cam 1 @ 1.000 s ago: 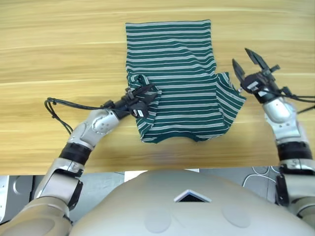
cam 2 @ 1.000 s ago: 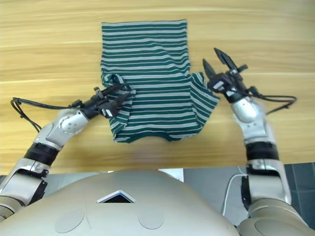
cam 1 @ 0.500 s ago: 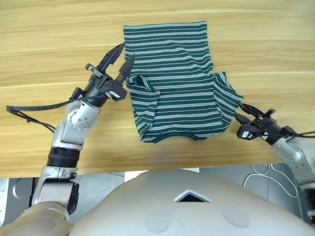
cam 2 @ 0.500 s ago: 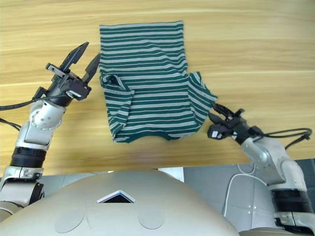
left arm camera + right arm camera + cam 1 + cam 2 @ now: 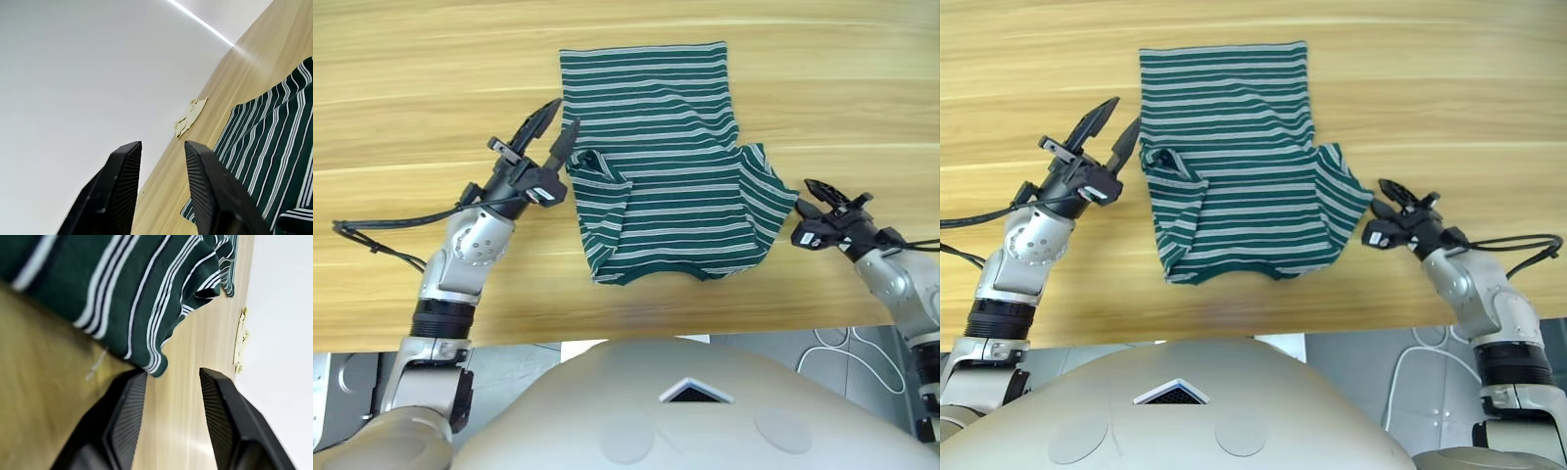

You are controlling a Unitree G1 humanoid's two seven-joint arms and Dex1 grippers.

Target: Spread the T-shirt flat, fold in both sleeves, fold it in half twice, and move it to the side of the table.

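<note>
The striped T-shirt lies mid-way across the surface, left sleeve folded in, right sleeve out; the left gripper hovers just beside its left edge, fingers apart; the right gripper sits near the right sleeve, fingers apart.

Left end effector points far-right, fingers parted and empty; right end effector, at the near right, points left, likewise parted.
</note>
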